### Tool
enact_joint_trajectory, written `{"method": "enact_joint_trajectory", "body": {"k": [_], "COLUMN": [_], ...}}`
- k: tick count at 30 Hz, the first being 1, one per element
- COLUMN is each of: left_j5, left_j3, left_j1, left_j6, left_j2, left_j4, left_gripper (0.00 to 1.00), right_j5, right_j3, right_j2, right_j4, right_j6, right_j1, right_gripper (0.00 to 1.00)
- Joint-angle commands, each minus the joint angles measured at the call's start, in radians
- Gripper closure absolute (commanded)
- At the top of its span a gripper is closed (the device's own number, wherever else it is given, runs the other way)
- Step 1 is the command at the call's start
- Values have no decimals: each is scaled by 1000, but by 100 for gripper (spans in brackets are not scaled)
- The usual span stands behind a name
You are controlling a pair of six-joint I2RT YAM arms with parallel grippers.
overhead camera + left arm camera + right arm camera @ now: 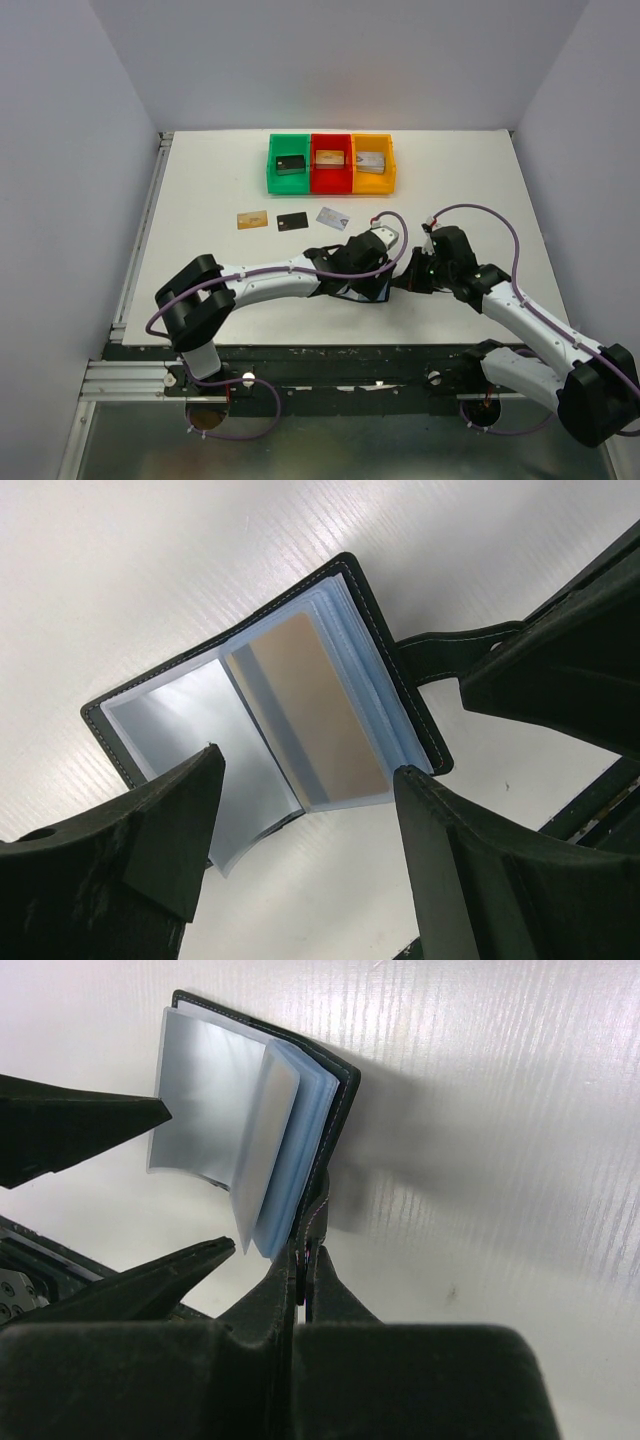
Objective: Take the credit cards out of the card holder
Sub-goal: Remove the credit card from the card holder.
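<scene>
- Two arms reach in from the near edge of the desk and meet over one card holder (180, 710), which is held open above the white desk (470, 180) just past the middle of that edge.
- The left fingers (170, 830) stand wide apart, one on each side of the card holder's near edge, gripping nothing.
- The right fingers (275, 1290) are closed on the card holder's black stitched strap at its right side.
- Inside the card holder, bluish clear pockets fan up, and one tan-gold pocketed card (310, 715) shows in a pocket on the right half.
- Three loose cards lie in a row just beyond the card holder, apart from one another: a tan-gold loose card (252, 219), a black card (292, 222) and a silver card (332, 218).
- Farther beyond the card holder sit three joined bins: green bin (275, 175), red bin (331, 183), orange bin (388, 175), each holding one blocky item.
- Bare desk stretches to the left and right of the card holder, widest on the left.
- Pale walls close in the desk on three sides, and a metal rail (140, 250) runs along its left edge.
</scene>
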Motion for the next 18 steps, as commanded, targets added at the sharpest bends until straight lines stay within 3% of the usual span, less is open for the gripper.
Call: {"method": "enact_joint_trajectory", "body": {"k": [1,18], "left_j5": [25,49], "left_j3": [30,27], "left_j1": [-5,-11], "left_j6": [11,14], "left_j2": [25,39], "left_j4": [-6,-3], "left_gripper": [17,14], "right_j5": [13,5], "right_j3": [16,22], "right_j2": [4,5], "right_j4": [-6,-8], "right_j6": [-6,-5], "right_j1": [-3,-3], "right_gripper": [100,100]}}
